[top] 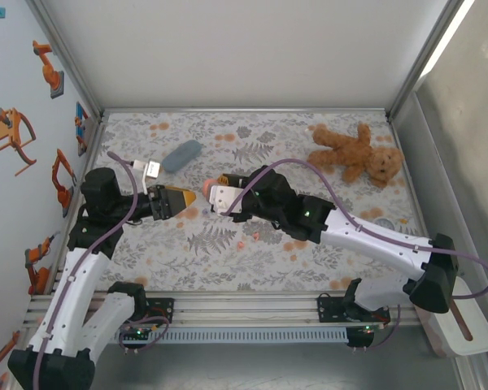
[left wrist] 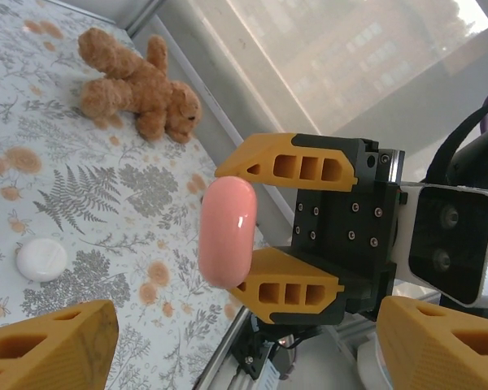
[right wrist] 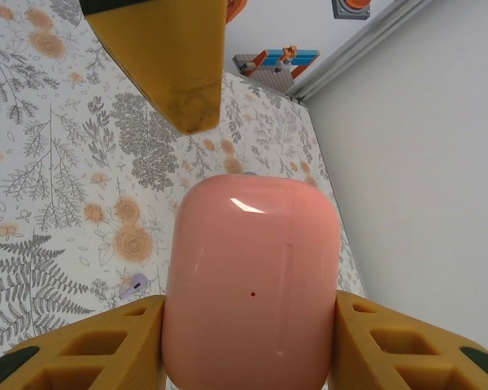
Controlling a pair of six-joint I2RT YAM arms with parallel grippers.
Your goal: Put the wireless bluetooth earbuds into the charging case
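Note:
My right gripper (top: 215, 196) is shut on a glossy salmon-pink charging case (top: 208, 188), its lid closed, held above the floral table. In the right wrist view the charging case (right wrist: 252, 284) sits squeezed between my yellow fingers (right wrist: 106, 341). My left gripper (top: 189, 200) faces it from the left, open and holding nothing, its tips just short of the case. From the left wrist the case (left wrist: 226, 231) shows edge-on. A pale lilac earbud (right wrist: 134, 284) lies on the table below the case. A tiny salmon-pink earbud (top: 241, 244) lies nearer the front.
A brown teddy bear (top: 354, 154) lies at the back right. A grey-blue case (top: 181, 154) lies at the back left. A white round case (left wrist: 41, 260) rests on the table. Metal walls border the table.

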